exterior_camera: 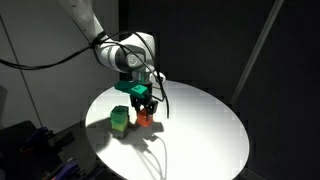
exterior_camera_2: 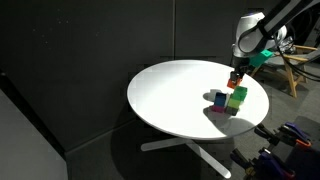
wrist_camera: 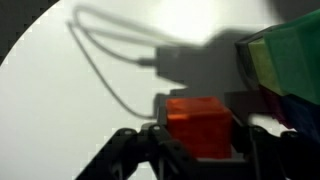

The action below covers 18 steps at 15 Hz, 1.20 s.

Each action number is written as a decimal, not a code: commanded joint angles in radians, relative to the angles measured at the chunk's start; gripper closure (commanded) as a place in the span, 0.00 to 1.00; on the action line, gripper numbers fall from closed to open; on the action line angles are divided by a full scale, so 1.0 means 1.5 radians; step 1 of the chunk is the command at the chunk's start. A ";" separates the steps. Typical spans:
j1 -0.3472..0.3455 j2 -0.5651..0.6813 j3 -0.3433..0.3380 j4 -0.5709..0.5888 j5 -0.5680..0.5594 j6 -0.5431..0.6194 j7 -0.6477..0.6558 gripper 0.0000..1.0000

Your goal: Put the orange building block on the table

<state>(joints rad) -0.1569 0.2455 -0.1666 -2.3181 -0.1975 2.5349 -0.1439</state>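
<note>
Orange-red and rigid-looking, the orange building block sits clamped in the gripper, low over the table, just beside the green stacked blocks. Likely light, stiff plastic with smooth, slippery faces; its flat opposite sides suit the grip. Whether it touches the tabletop I cannot tell

The orange block is glowing orange-red, and the gripper is showing black. The stack is showing green, with a blue block at its side in an exterior view. The table is reading plain white, unpatterned, carrying grey shadows. The arm is showing white against a black backdrop.
</note>
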 commanded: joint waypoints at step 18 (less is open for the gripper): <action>-0.014 0.019 0.008 0.004 0.021 0.018 -0.030 0.67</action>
<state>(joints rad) -0.1569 0.2632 -0.1662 -2.3172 -0.1961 2.5377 -0.1437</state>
